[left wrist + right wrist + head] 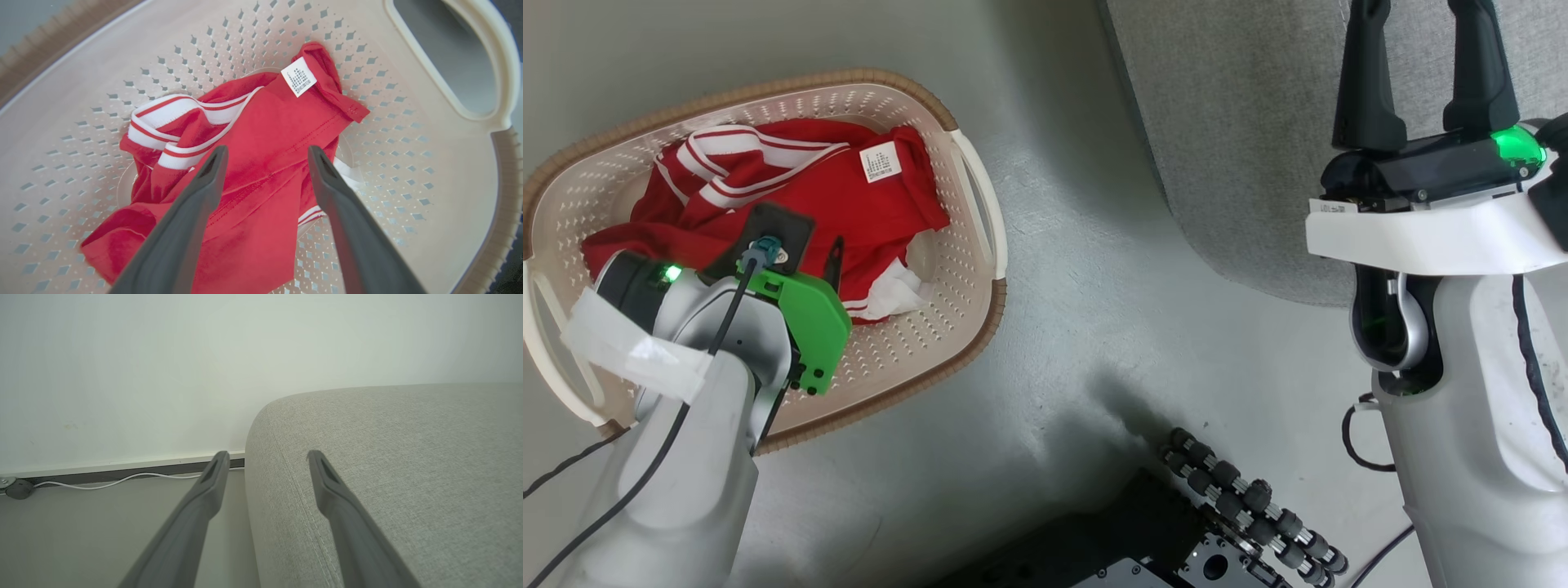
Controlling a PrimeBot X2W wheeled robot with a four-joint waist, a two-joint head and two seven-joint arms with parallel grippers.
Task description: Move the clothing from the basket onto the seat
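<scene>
- Right of the basket (882,77), across a strip of floor (1094,286), stands the seat (1258,122). It is grey and far the bigger of the two. The part that shows carries no clothing.
- The basket itself is cream with a brown rim and sits on the floor. All the clothing (849,204) in sight lies inside it.
- The clothing is red with white stripes and lies bunched on the basket's bottom, with some white cloth under it on the seat side. I cannot tell how many pieces it makes.
- As I judge it, the task is at its very start. Nothing has reached the seat and no grasp is made yet, so the lifting, the carry and the drop are all left.
- The left arm (686,457) reaches over the basket's near rim, wrist bent so that the fingers point down at its bottom.
- The left gripper (266,153) stands wide and holds nothing. Its fingers straddle a flat red fold at the middle of the heap. Whether the tips touch the cloth I cannot tell.
- The right arm (1462,457) stands well to the right of the basket, forearm upright.
- The right gripper (267,455) is spread wide and empty, pointing over the seat's rounded edge.
- A small white label (298,76) lies on the top fold, toward the basket's handle (980,196).
</scene>
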